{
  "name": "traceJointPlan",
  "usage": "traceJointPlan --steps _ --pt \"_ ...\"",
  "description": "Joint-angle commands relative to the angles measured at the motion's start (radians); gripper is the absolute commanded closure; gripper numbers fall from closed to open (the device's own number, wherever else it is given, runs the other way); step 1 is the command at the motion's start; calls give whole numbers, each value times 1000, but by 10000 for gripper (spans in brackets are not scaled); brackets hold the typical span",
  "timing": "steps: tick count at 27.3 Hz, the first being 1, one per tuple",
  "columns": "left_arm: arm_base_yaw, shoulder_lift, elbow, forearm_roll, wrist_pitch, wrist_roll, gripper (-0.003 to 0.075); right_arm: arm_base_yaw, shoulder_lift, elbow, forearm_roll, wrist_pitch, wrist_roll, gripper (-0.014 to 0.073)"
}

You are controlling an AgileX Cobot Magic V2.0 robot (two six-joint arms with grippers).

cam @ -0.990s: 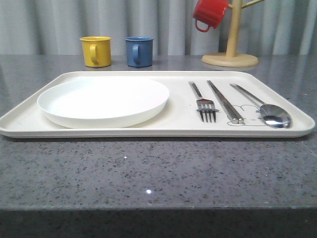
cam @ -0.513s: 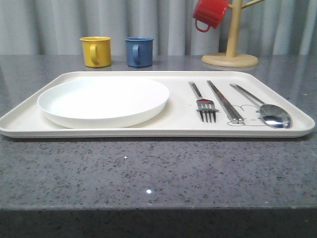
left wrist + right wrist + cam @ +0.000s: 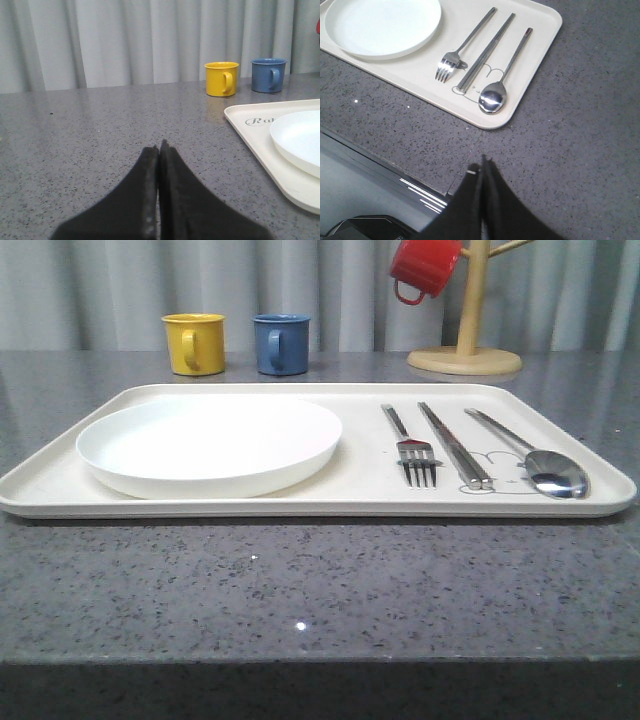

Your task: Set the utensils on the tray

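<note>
A cream tray (image 3: 350, 495) lies across the grey counter. On its right half rest the silver fork (image 3: 410, 445), the pair of chopsticks (image 3: 452, 443) and the spoon (image 3: 530, 457), side by side. The right wrist view shows the same fork (image 3: 462, 47), chopsticks (image 3: 487, 50) and spoon (image 3: 505, 75) on the tray (image 3: 540, 45). My right gripper (image 3: 482, 165) is shut and empty above the counter near its front edge, apart from the tray. My left gripper (image 3: 160, 147) is shut and empty over bare counter left of the tray (image 3: 250, 135).
A round white plate (image 3: 210, 445) sits on the tray's left half. A yellow mug (image 3: 194, 343) and a blue mug (image 3: 280, 343) stand behind the tray. A wooden mug tree (image 3: 466, 340) with a red mug (image 3: 422, 268) stands at the back right.
</note>
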Motion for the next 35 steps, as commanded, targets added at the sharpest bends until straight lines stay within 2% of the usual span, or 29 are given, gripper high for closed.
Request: traceJointPlan --steps 1,21,24,27,30,35 --pt "-2 -24 4 -9 -83 -3 738 2 7 -21 -13 -71 -5 662" --pt "-2 -24 4 -9 -83 -3 738 2 -3 -8 -13 -85 -5 662" --pt "-2 -24 4 -9 -83 -3 738 -41 -42 33 -31 -114 -5 662" --pt "-2 -24 4 -9 -83 -3 738 -114 -97 100 -31 -200 -5 662" --pt "-2 -24 4 -9 -83 -3 738 -219 -176 210 -31 -330 -5 662" --pt "-2 -24 4 -9 -83 -3 738 -336 -298 388 -23 -571 -5 662"
